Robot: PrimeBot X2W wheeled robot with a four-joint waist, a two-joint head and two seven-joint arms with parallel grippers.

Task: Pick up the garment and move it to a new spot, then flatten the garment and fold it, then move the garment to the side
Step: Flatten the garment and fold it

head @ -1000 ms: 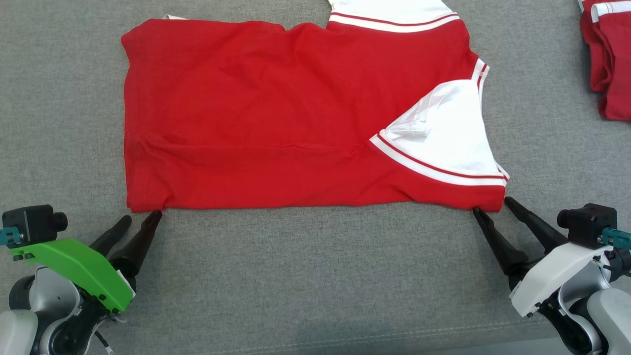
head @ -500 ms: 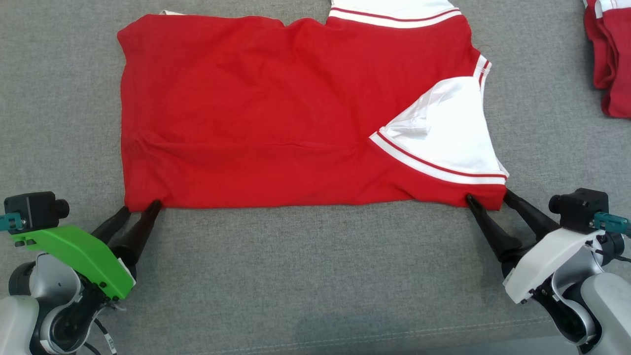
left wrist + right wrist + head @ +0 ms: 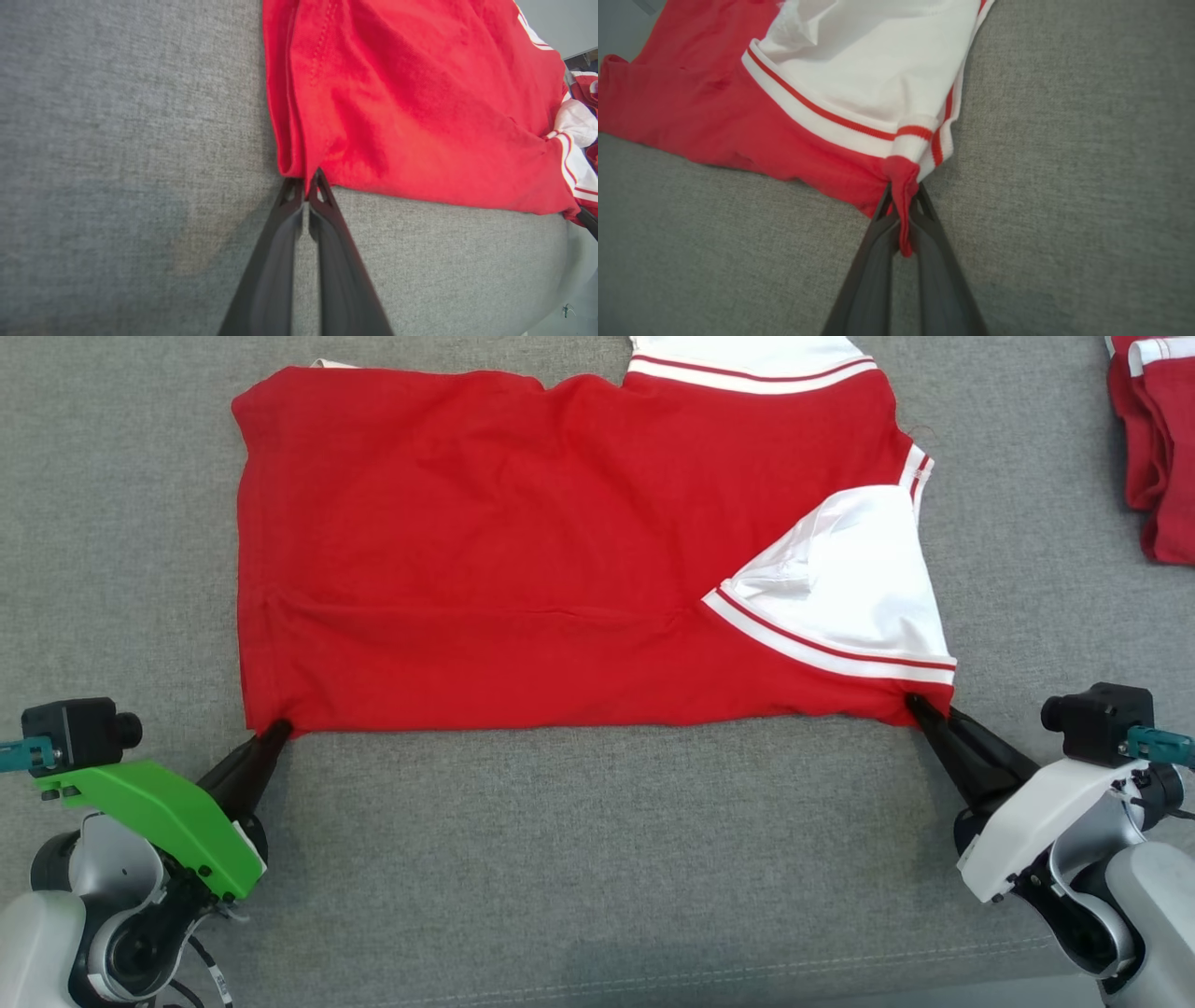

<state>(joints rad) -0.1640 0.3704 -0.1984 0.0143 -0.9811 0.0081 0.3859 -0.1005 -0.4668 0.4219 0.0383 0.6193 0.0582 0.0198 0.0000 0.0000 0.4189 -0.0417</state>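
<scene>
My left claw (image 3: 306, 183) is pinched closed on the near corner of the garment (image 3: 397, 107). My two dark fingers (image 3: 273, 261) press together with a sliver of red hem between their tips. The red cloth spreads up and to the right over the grey cloth-covered tabletop (image 3: 117, 140), rumpled in soft folds. At the far right lies its white sleeve band (image 3: 577, 170), striped red.

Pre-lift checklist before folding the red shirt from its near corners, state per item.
1. Left gripper shut on garment near-left corner: ok, thin bite.
2. Right gripper shut on near-right corner: ok, cloth bunched in the grip.
3. Body flat on grey surface: ok, mild creases.
4. White sleeve folded onto the body: ok.
5. All layers caught in each grip: cannot tell.
6. Red clothes pile at far right, apart: ok.
</scene>
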